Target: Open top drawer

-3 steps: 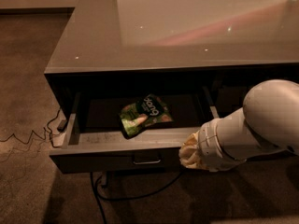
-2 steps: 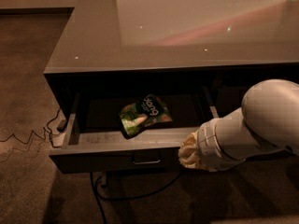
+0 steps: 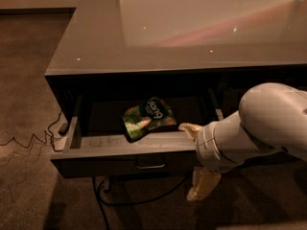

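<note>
Spreading apart since a moment ago, your gripper (image 3: pixel 192 159) now sits released at the right end of the top drawer (image 3: pixel 115 143), one pale finger (image 3: pixel 188 127) over its rim and the other hanging below. The drawer hasn't shifted and stands well out under the glossy countertop (image 3: pixel 192 28), so opening looks finished. A crinkly green snack bag (image 3: pixel 146 120) lies on its matte floor, behind the slim metal bar handle (image 3: pixel 150 166).

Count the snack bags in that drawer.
1. A green snack bag lies mid-floor in the top drawer; its dark back may hide more. The gripper is at the drawer's front, right of the handle.
</note>
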Robot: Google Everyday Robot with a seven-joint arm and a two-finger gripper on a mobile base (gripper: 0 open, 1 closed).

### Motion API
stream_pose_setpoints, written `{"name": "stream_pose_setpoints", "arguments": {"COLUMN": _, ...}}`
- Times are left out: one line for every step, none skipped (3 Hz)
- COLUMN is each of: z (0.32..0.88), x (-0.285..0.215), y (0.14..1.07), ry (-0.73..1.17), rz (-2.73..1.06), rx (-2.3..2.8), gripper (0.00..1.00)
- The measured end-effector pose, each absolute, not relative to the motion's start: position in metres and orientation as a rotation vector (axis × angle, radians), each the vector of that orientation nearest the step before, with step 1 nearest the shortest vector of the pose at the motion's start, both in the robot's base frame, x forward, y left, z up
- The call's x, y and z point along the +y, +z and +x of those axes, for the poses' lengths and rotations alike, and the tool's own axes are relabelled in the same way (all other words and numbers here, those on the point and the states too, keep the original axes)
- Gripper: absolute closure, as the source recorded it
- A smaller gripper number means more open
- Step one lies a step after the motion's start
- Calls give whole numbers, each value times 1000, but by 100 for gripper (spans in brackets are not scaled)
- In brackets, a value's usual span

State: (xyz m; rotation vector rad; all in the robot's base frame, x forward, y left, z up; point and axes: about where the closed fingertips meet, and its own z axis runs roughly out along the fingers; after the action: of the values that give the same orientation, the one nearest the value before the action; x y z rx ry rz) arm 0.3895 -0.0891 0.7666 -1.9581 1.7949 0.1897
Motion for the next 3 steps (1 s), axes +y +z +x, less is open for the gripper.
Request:
{"name": "stream_pose_setpoints", "arguments": {"z": 401, "x": -86, "y": 753, "ry": 218, "rz": -1955, "rx": 1795, "gripper": 0}}
{"name": "stream_pose_setpoints", "arguments": {"z": 417, "x": -85, "y": 748, "ry": 218, "rz": -1945, "rx": 1792, "gripper": 0}}
{"name": "stream_pose_setpoints", "arguments": {"z": 438, "x": -84, "y": 750, "ry": 210, "rz": -1942, "rx": 1777, "gripper": 0}}
